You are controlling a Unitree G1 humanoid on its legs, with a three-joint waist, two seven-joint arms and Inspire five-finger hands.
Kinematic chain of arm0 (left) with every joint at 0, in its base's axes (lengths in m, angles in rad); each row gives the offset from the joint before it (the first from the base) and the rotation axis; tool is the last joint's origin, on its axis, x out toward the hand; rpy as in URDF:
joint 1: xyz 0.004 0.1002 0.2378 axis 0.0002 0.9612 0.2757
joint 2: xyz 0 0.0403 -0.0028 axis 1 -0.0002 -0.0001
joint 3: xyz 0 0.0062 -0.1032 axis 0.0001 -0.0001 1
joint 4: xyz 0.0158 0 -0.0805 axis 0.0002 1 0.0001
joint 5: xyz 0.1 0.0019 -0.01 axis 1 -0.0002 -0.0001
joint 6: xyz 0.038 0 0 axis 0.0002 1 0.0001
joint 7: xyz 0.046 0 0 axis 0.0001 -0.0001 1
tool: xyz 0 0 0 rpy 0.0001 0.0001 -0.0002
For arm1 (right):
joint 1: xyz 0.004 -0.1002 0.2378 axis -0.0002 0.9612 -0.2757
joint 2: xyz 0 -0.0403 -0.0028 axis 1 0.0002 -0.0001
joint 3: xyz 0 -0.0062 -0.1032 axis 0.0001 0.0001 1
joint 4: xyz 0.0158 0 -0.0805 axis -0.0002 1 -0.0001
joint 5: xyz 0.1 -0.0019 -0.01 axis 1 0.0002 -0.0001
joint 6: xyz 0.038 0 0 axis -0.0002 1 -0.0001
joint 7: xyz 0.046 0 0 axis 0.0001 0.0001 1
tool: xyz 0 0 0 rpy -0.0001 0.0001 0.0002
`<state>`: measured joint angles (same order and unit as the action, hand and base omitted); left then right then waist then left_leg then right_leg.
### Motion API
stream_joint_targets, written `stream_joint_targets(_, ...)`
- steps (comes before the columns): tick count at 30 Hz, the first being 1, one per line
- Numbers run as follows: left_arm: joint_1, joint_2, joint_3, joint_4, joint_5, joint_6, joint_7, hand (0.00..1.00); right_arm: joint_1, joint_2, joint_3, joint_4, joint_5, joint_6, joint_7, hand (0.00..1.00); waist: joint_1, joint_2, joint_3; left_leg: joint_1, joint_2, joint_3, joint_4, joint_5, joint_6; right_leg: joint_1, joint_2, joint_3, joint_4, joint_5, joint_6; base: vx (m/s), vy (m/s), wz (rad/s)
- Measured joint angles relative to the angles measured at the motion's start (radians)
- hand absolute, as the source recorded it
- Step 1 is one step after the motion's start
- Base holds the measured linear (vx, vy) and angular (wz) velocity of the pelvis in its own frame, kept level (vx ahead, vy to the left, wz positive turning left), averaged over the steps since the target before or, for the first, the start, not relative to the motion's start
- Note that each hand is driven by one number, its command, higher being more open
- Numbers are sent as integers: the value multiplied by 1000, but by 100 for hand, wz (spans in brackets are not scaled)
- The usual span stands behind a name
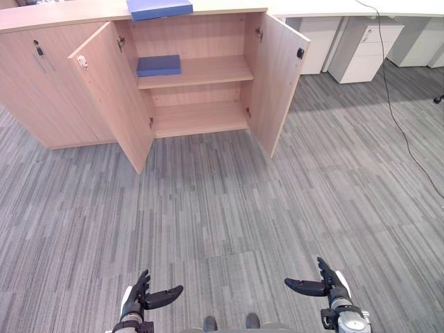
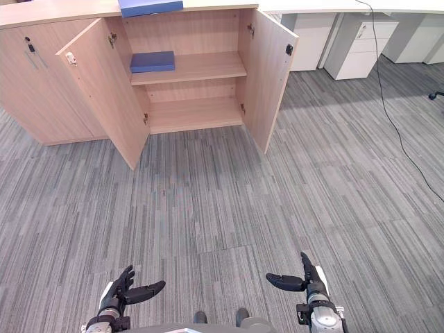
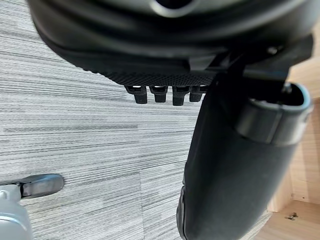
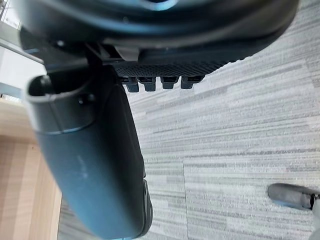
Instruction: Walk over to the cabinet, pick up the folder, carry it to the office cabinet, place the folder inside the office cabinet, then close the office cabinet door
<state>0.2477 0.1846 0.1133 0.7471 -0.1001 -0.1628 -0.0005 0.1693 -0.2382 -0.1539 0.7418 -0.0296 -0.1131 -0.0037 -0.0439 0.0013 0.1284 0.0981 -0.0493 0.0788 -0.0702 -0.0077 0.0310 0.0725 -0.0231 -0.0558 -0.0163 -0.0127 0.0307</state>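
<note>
Blue flat folder (image 1: 159, 8) atop light-wood cabinet (image 1: 41, 83), far ahead, lying crosswise; left hand (image 1: 140, 298) nearer, right hand (image 1: 330, 284) farther, both fingers slack, empty.

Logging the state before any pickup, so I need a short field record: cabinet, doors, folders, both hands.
cabinet: low wooden unit across the carpet from the robot
doors: left door and right door both swung open
folder on top: blue, flat on the cabinet top
folder on shelf: blue, flat on the upper shelf, left side
left hand: open, holding nothing, far short of the cabinet
right hand: open, holding nothing
</note>
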Motion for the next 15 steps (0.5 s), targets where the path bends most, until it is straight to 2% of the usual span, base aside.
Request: stream_joint_targets(15, 16, -18, 0, -42, -39, 3, -1, 100, -4, 8, -18, 3, 33, 1, 0, 100, 4, 9, 0, -2, -4, -15, -15, 6, 3, 0, -3, -20, -2, -10, 1, 1, -9, 4)
